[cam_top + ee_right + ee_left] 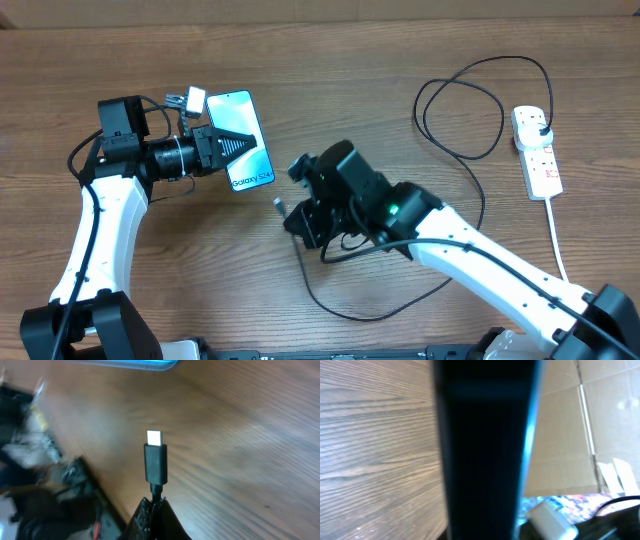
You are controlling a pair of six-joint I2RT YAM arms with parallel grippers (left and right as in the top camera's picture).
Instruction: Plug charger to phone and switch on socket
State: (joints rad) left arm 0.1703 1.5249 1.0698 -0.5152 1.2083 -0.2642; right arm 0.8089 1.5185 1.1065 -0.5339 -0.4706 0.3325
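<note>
The phone (243,150), with a teal "Galaxy S24" screen, is tilted in my left gripper (243,143), which is shut on it. In the left wrist view the phone (485,450) is a dark slab filling the middle. My right gripper (290,212) is shut on the charger cable just behind its connector tip (154,457), which points up at the phone's blue edge (125,364). The tip (278,204) is a short way right of and below the phone. The black cable (470,150) loops right to a plug in the white socket (537,150).
The socket's white cord (556,235) runs down the right side. The charger's slack loops across the wooden table (370,305) under my right arm. Cardboard (580,425) lines the back. A small white block (551,519) shows in the left wrist view.
</note>
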